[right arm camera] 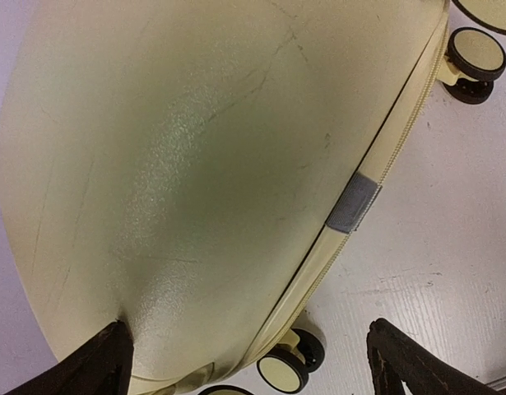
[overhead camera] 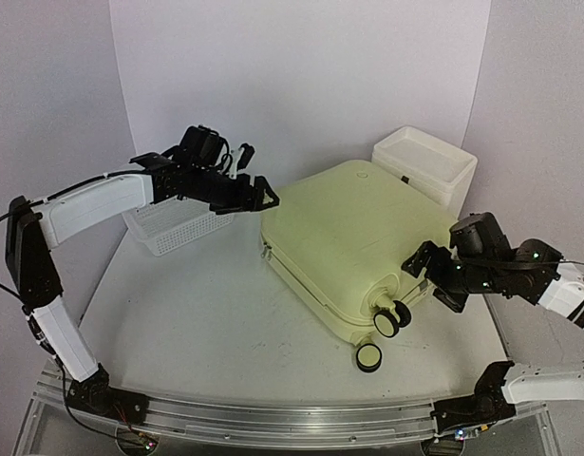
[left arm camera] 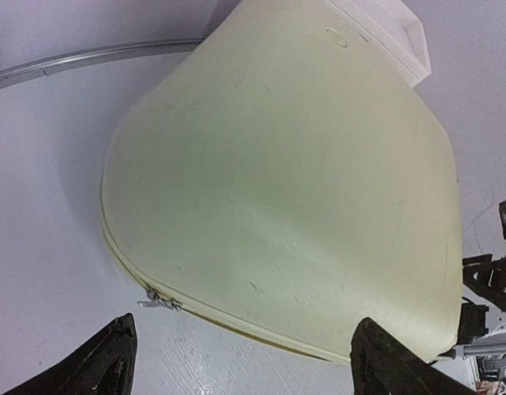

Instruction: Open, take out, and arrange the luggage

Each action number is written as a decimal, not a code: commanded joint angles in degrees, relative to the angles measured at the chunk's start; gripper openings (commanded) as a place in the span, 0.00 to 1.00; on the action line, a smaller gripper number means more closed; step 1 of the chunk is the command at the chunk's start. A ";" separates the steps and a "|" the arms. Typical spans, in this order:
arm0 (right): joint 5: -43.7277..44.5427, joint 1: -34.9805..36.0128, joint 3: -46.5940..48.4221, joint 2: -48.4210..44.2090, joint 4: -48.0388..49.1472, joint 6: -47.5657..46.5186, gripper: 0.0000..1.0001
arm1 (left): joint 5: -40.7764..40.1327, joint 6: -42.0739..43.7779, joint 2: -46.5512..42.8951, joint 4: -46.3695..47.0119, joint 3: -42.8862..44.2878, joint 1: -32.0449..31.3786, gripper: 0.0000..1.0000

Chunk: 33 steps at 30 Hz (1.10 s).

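Top external: mounted high behind the arm bases (overhead camera: 109,399), aimed forward and down; the whole table (overhead camera: 197,313) is covered from a distance.
Left wrist: aimed across the suitcase (left arm camera: 302,181) lid toward the right arm (left arm camera: 489,284); near range.
Right wrist: aimed down at the suitcase side near its wheels (right arm camera: 476,56); very close range.
Shared region: the suitcase shell is seen in all three views.

Closed pale yellow-green suitcase (overhead camera: 353,237) is being flanked by both arms, lying flat on the white table (overhead camera: 197,313), wheels (overhead camera: 391,319) toward the near edge. Left gripper (overhead camera: 258,198) is moving just beside its far-left corner, next to the white mesh basket (overhead camera: 168,230). Right gripper (overhead camera: 432,278) is being held spread wide at the wheel end.
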 commanded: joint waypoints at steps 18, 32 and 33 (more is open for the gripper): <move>8.26 0.18 0.90 3.36 13.27 6.14 0.98 | 24.84 -2.27 37.24 1.11 42.12 13.71 0.94; -9.80 0.12 12.21 18.02 14.32 -7.35 0.98 | 44.76 -12.43 31.77 13.49 23.93 13.26 0.90; -11.26 0.12 12.64 18.62 14.76 -7.33 0.98 | 44.89 -12.70 29.10 15.74 19.70 13.01 0.90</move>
